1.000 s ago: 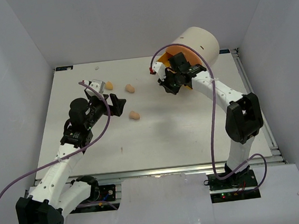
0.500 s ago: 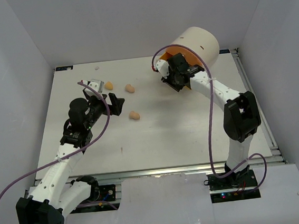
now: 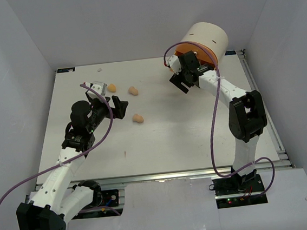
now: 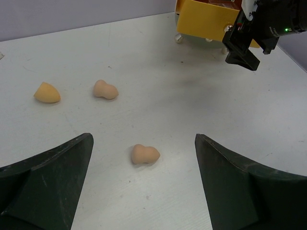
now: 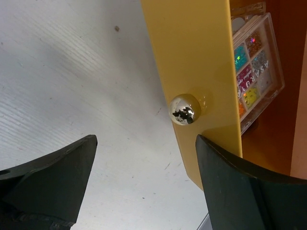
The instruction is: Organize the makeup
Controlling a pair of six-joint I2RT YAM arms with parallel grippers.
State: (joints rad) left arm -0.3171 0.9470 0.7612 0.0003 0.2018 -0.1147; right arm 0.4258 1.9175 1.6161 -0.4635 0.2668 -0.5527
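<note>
Three sponges lie loose on the left half of the table (image 3: 161,141), all on the left arm's side and well apart from the drawer (image 3: 194,84) at the far right. The left gripper (image 3: 113,101) hangs just beside them with its jaws spread wide and nothing between them. In its wrist view the near sponge (image 4: 145,154) sits almost dead centre between the two fingers, a little ahead of their tips. The mid sponge (image 4: 105,89) and far sponge (image 4: 47,93) lie farther on and off to the left. The near sponge rests on its side, its long axis running roughly from finger to finger. Which lobe is the narrow end I cannot tell. So a straight close would likely squeeze it end to end, and a turn of the wrist may give a surer hold across its waist. The left arm is plainly the nearer one for all three. The right gripper (image 3: 182,83) is also spread and holds nothing. It faces the yellow drawer front (image 5: 192,57), with the knob (image 5: 185,109) ahead between its fingers, nearer the right one and not touching either. A glitter palette (image 5: 254,62) already lies flat in the drawer behind that front. The sponges look like the work that remains.
</note>
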